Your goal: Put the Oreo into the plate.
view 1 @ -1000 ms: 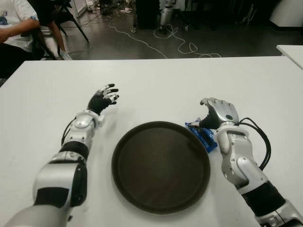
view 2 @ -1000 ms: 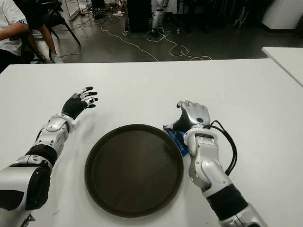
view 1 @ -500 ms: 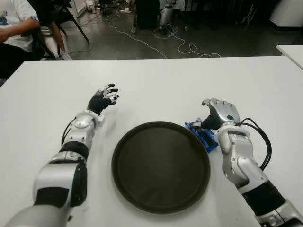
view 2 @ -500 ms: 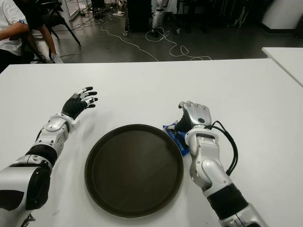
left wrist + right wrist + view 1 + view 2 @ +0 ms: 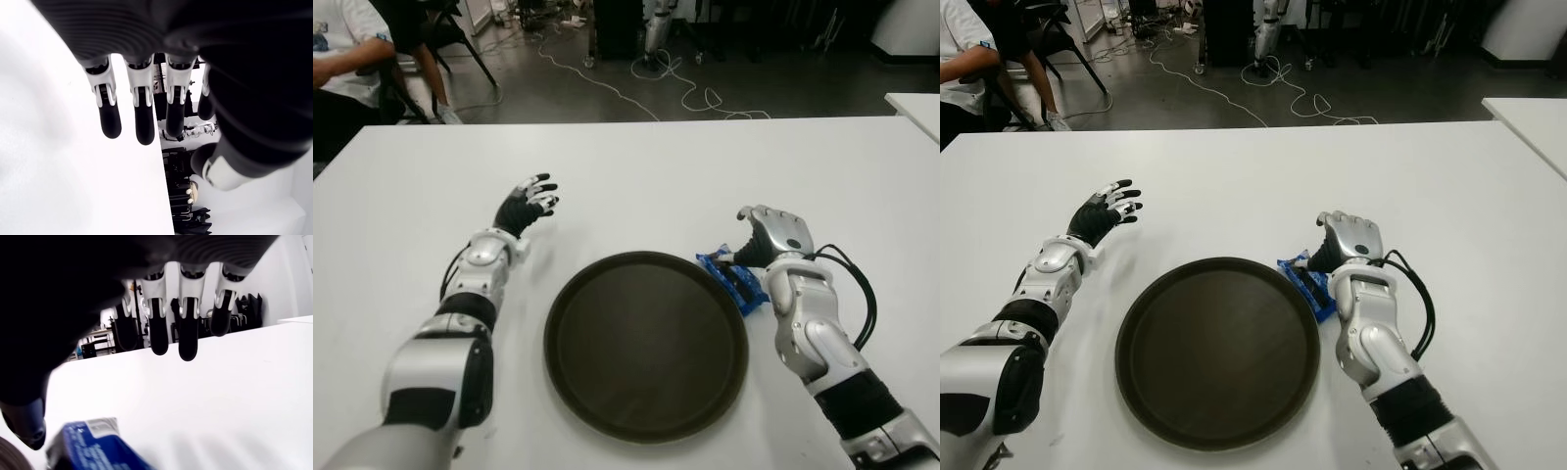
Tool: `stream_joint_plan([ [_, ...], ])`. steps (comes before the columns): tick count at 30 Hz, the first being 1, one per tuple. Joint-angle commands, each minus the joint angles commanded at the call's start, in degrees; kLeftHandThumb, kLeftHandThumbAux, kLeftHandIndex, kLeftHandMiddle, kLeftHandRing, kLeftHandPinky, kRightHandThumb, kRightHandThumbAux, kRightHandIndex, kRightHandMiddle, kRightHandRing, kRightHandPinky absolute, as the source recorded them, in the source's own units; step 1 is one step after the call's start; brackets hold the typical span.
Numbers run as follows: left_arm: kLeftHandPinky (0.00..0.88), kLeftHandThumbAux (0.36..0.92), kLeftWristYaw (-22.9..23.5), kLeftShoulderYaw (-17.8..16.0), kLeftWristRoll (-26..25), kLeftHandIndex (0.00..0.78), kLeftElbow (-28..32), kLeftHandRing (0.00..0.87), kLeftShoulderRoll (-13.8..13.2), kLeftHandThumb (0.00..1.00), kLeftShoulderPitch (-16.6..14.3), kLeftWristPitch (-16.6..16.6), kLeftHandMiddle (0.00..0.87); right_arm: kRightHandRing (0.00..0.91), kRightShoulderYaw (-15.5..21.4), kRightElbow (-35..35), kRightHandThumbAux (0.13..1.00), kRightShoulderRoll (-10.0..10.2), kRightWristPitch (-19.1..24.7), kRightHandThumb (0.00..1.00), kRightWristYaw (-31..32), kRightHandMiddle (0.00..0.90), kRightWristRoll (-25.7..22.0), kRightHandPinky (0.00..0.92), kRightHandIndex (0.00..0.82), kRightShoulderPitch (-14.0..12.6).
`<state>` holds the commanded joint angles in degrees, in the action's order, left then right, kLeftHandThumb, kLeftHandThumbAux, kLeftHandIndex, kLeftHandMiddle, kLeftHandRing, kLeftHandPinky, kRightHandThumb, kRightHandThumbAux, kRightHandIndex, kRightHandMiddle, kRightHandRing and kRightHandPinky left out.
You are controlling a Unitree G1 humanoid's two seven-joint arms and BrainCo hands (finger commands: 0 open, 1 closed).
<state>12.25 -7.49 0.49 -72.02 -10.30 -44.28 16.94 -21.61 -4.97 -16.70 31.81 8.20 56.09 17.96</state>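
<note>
- Right hand (image 5: 773, 235): sitting a little nearer the robot and a little further to its right than a second ago; the drift is small, from frame to frame.
- Oreo (image 5: 732, 280): blue packet lying flat on the table (image 5: 636, 176), in the same spot as in the earlier frames; more of its top face is showing now that the hand has shifted.
- Plate (image 5: 646, 345): dark, round, keeping its place in front of the robot with nothing in it.
- Left hand (image 5: 529, 204): unchanged from the earlier frames, showing on the left side of the plate, well apart from it, with fingers (image 5: 139, 110) hanging extended and loose, gripping nothing.
- Oreo, position: just beside the plate's right rim, at its far-right edge, touching or nearly touching it; which of the two cannot be told. It is outside the plate.
- Oreo against the right hand: the packet is lying on the plate side of the hand, directly under the thumb and palm. In the eye views the hand is overlapping the packet's far right corner.
- Right hand, state: its fingers (image 5: 188, 328) are pointing out straight and loose over bare table beyond the packet, closing on nothing. The thumb tip is hanging just beside the packet's end in the right wrist view; whether it is touching the wrapper cannot be told.
- Person (image 5: 342, 59): sitting beyond the table's far left corner, partly cut off by the frame.
</note>
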Motion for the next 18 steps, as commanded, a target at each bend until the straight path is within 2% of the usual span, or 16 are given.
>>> stream_joint_plan([
  [18, 0.215, 0.719, 0.07, -0.17, -0.15, 0.137, -0.15, 0.202, 0.14, 0.010, 0.01, 0.18, 0.196, 0.235, -0.13, -2.84, 0.607, -0.37, -1.80, 0.000, -1.35, 0.236, -0.52, 0.210, 0.252, 0.62],
])
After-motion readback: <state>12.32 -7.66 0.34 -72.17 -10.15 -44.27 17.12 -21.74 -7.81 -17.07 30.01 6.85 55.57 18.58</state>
